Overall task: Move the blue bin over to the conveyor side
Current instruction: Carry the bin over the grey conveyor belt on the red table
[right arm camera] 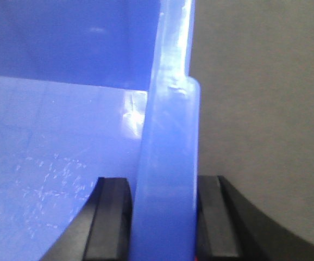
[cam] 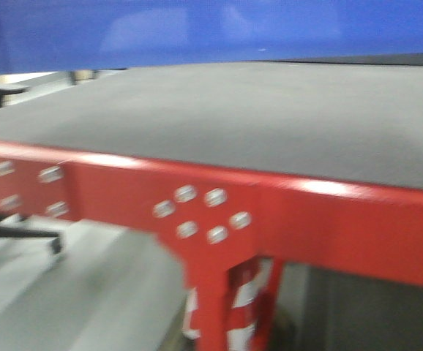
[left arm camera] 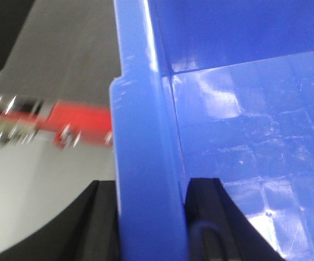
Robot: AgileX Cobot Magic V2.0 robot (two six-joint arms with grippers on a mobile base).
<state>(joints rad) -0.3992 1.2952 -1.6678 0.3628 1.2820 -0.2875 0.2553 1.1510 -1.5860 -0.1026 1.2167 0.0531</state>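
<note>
The left gripper (left arm camera: 150,217) is clamped on the bin (cam: 197,29) by one side wall, with one finger inside and one outside. The right gripper (right arm camera: 162,217) clamps the opposite wall the same way. The bin hangs over the near edge of the belt (cam: 233,117), by the red frame (cam: 328,219). Whether it touches the belt cannot be told.

A red leg (cam: 215,292) with white stripes stands low in the front view. Behind it, on the right, it is dark grey. A blurry pale grey shape (cam: 80,292) fills the lower left corner. The floor (left arm camera: 37,190) is light grey and plain.
</note>
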